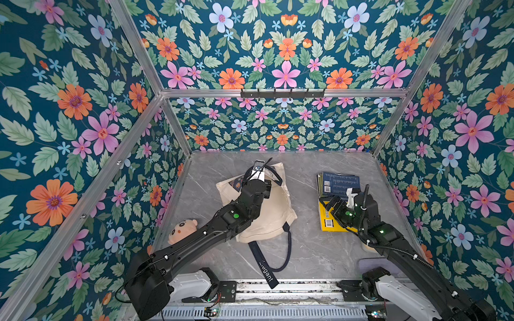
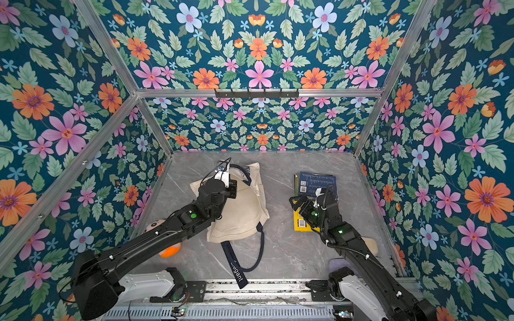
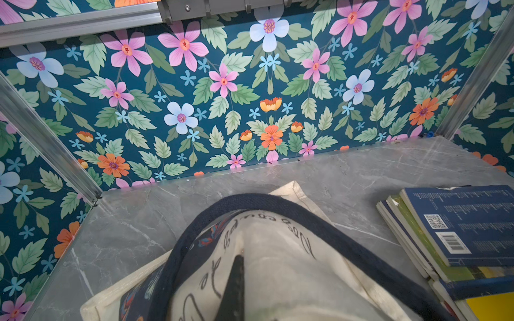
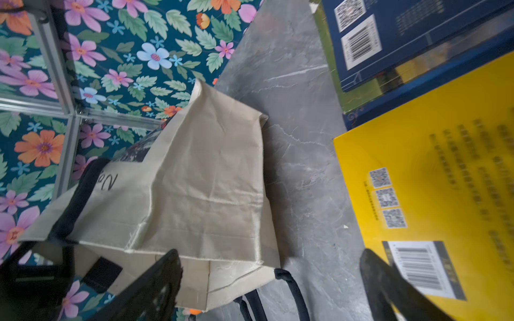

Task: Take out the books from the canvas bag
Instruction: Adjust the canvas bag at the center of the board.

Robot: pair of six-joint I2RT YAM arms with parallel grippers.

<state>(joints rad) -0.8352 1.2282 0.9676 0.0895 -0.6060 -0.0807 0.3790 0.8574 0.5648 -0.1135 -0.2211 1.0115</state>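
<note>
The cream canvas bag (image 1: 274, 215) (image 2: 242, 214) lies slumped at mid table, its navy strap trailing toward the front. My left gripper (image 1: 262, 168) (image 3: 236, 278) is shut on the bag's cloth near its far edge, and the cloth (image 3: 283, 278) drapes over the fingers. To the right, several books (image 1: 339, 183) (image 2: 317, 183) (image 3: 467, 222) lie stacked, with a yellow book (image 1: 326, 221) (image 4: 431, 180) on the near side. My right gripper (image 1: 332, 204) (image 4: 272, 278) hangs open at the yellow book's left edge, with nothing between its fingers. A dark patch at the bag's far end (image 4: 139, 147) may be a print or a book.
A pink plush doll (image 1: 182, 229) lies at the left wall, partly under the left arm, with an orange ball-like part (image 2: 169, 250) beside it. A cream object (image 2: 371, 244) lies under the right arm. A hook rail (image 1: 282, 93) is fixed on the back wall.
</note>
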